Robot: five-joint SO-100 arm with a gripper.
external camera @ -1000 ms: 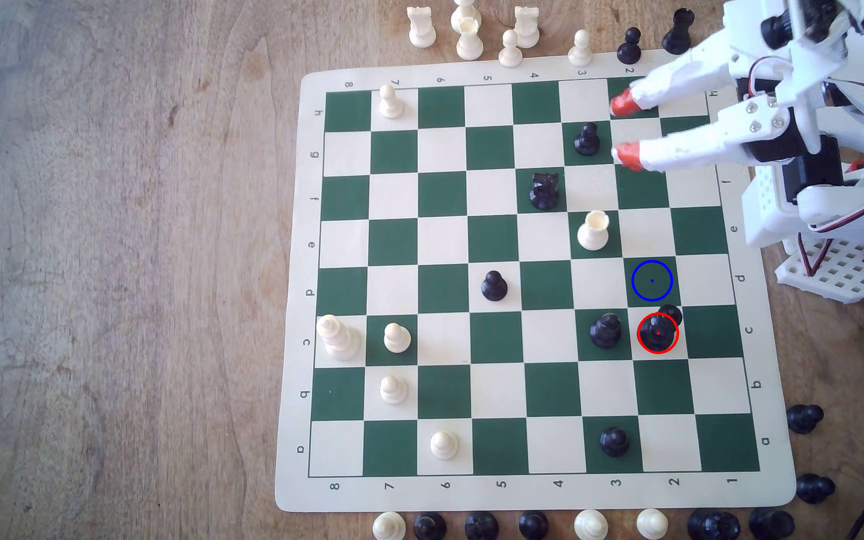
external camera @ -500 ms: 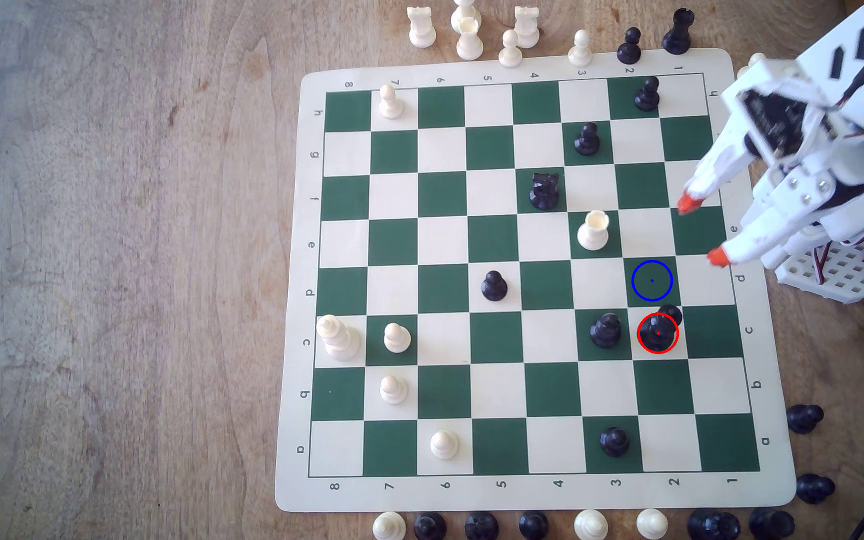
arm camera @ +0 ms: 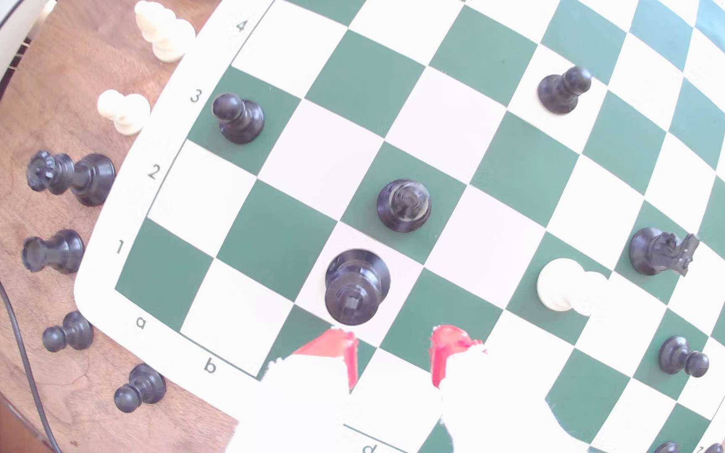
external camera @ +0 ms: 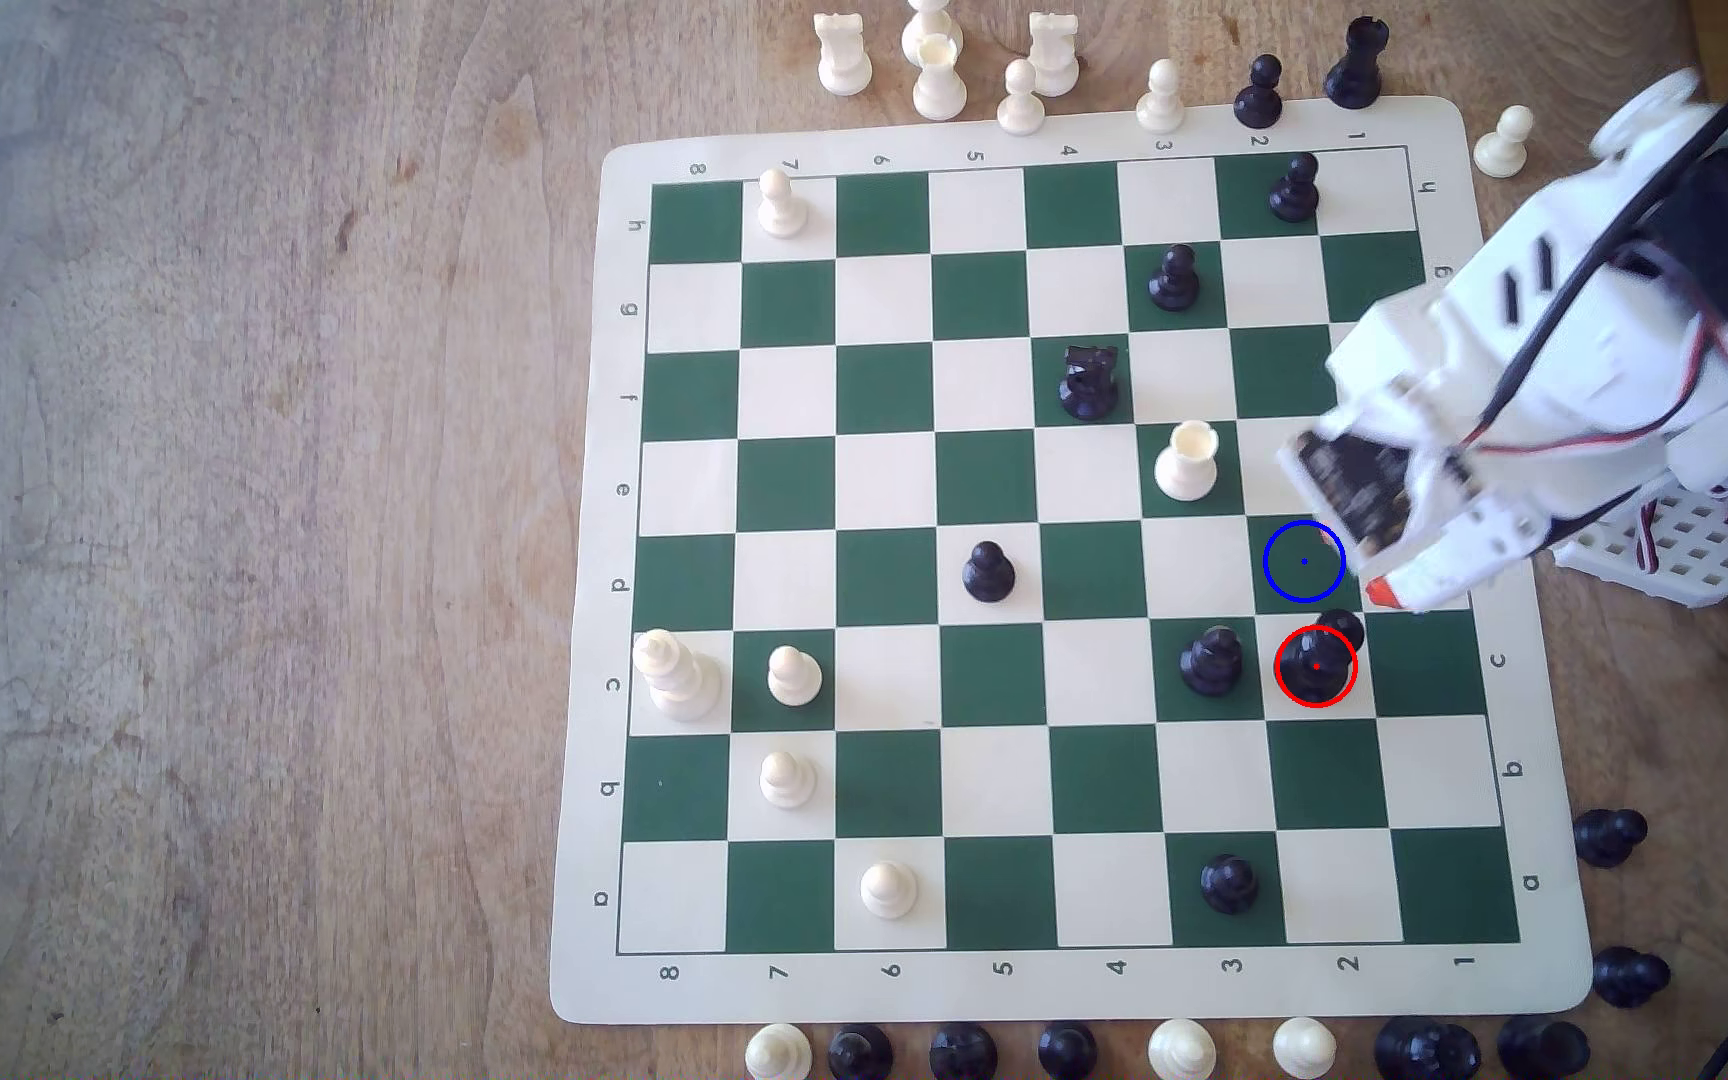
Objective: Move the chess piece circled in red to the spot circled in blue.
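Observation:
The chess piece (external camera: 1315, 665) is a tall glossy black piece standing upright inside the red ring on a cream square. In the wrist view the chess piece (arm camera: 357, 287) appears from above, just ahead of my fingertips and apart from them. The spot (external camera: 1304, 561) is the dark green square with the blue ring, one square above the piece in the exterior view, with nothing on it. My gripper (external camera: 1369, 582) hovers at the ring's right edge. One red fingertip (external camera: 1379, 594) shows below the wrist. My gripper (arm camera: 395, 353) is open and holds nothing.
A black pawn (external camera: 1211, 662) stands one square to the exterior view's left of the ringed piece. A white rook (external camera: 1187, 462) and a black knight (external camera: 1088, 382) stand further up the board. Captured pieces line the board's edges. The arm's base (external camera: 1670, 550) and a cable sit at the right.
My gripper has swung from the board's top-right rows down the exterior view's right side to beside the blue ring. Its fingers stayed apart. No piece has moved.

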